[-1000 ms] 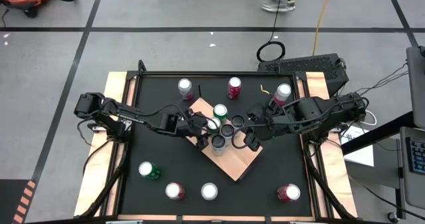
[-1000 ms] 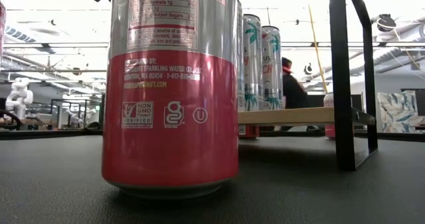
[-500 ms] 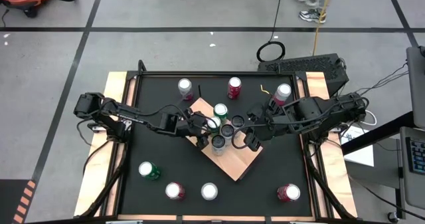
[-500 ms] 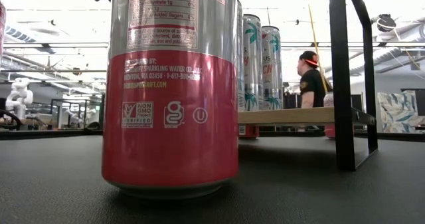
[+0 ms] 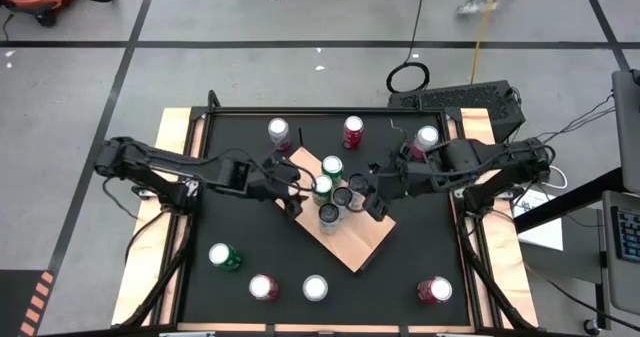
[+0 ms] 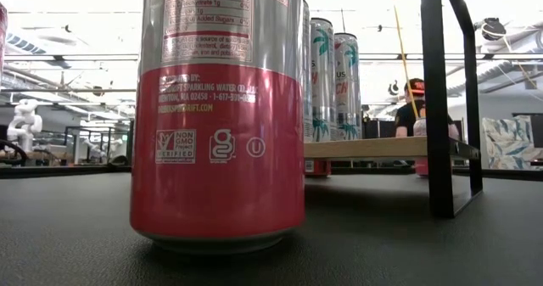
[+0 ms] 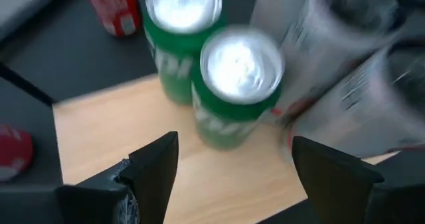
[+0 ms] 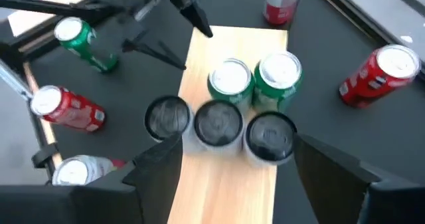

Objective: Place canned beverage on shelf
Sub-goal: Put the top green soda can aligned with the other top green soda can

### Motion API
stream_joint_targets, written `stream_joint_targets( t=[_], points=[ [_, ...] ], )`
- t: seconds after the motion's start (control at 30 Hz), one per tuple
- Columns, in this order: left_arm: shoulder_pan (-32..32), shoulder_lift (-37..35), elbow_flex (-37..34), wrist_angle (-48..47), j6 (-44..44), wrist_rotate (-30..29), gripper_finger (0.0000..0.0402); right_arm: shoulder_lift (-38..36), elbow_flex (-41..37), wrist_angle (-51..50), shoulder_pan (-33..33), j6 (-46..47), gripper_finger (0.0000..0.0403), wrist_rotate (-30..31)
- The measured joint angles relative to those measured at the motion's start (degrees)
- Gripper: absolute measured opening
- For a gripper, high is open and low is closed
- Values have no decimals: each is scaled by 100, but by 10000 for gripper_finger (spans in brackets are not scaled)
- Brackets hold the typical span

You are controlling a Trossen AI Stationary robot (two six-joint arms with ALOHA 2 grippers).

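- Shelf (image 5: 355, 245): a flat light-tan wood-grain board on black corner rods, set cornerwise in the middle of the black bench (image 5: 240, 227) and raised above it.
- Stock on shelf: two green cans (image 5: 327, 176) and three dark-topped silver cans (image 5: 343, 197), packed together at the far end. The near end of the board is bare.
- Stock not yet shelved: seven loose cans stand on the bench. There are three along the far edge, among them a red can (image 5: 352, 130), and four along the near edge, among them a green can (image 5: 222, 256).
- Left claw (image 5: 288, 185): wide and empty, at the shelf's left corner, with the nearer shelved green can (image 7: 242, 84) just ahead of its fingers.
- Right claw (image 5: 372, 199): wide and empty, just beside the dark-topped cans on their right.
- Risk 1: both claws sit close to the packed group. A sideways sweep by either could topple one tall can into the others and knock several off the board.
- Risk 2: the two claws face each other across the group, so a converging move could bring them into collision.
- Risk 3: a claw catching the shelf's corner or a rod could shift the board and unsettle every can on it.
- Risk 4: setting the next can against the group leaves no finger room. The bare near end is the safer spot.
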Motion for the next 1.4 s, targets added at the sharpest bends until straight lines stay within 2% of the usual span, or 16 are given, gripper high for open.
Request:
stream_joint_targets(
  t=[0.27,0.37,0.53,0.83,1.2,1.4],
  points=[
    [0,-494,27,-48,-39,-321,292,0,0,297,-753,-918,204,-351],
    [0,-497,27,-46,-209,-400,292,0,-81,442,-1079,-1399,172,-761],
    [-64,-495,27,4,-529,-450,292,10,-580,1249,-1696,-1837,109,-1479],
    [-236,-495,27,25,-627,-567,292,198,-1661,2491,-2495,-1917,8,-2378],
    [-193,-495,23,39,-575,-590,292,910,-1764,2690,-2755,-1941,1,-2821],
    [-192,-495,20,-5,-579,-592,292,1022,-1764,2691,-2747,-1834,1,-2864]
  ],
)
